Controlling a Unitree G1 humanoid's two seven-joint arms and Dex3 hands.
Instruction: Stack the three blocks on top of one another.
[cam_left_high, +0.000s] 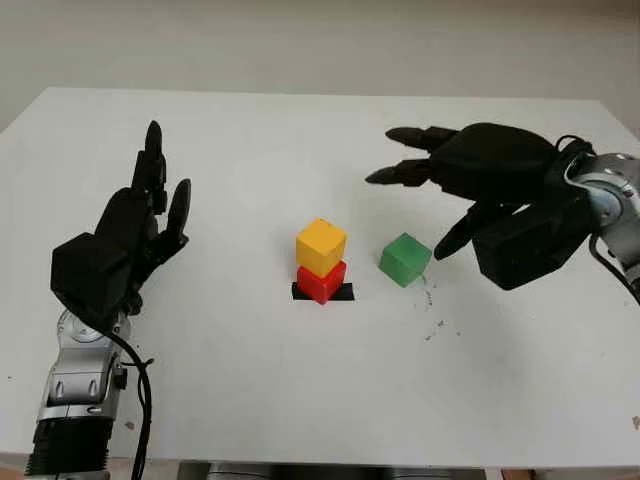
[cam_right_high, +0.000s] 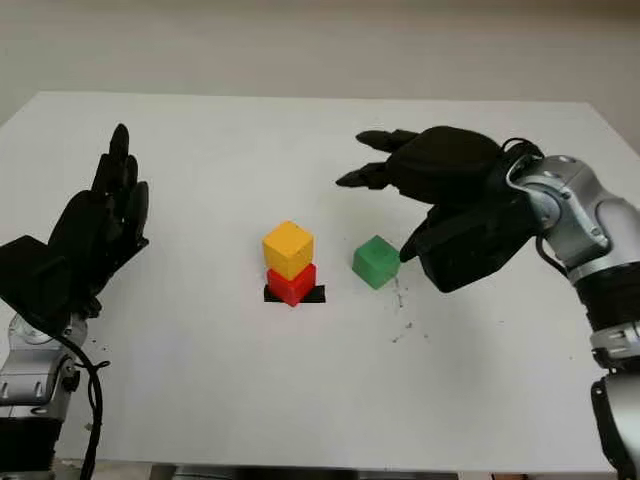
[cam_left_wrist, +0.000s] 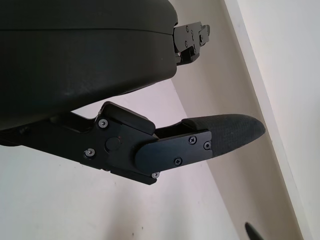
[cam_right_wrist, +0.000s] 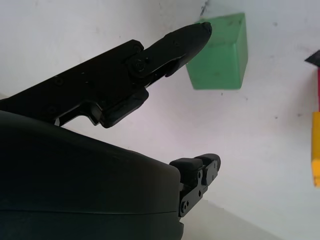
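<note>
A yellow block (cam_left_high: 321, 246) sits on a red block (cam_left_high: 322, 281), which stands on a black mark (cam_left_high: 342, 292) at the table's middle. A green block (cam_left_high: 405, 259) lies on the table just right of that stack, also seen as the green block (cam_right_wrist: 220, 54) in the right wrist view. My right hand (cam_left_high: 425, 195) hovers open above and right of the green block, its thumb tip (cam_right_wrist: 195, 35) close to the block's right side, holding nothing. My left hand (cam_left_high: 150, 215) is open at the table's left, away from the blocks.
The white table (cam_left_high: 300, 390) carries a few small dark specks (cam_left_high: 432, 325) in front of the green block. Its far edge (cam_left_high: 320, 93) meets a pale wall. Bare surface lies between the left hand and the stack.
</note>
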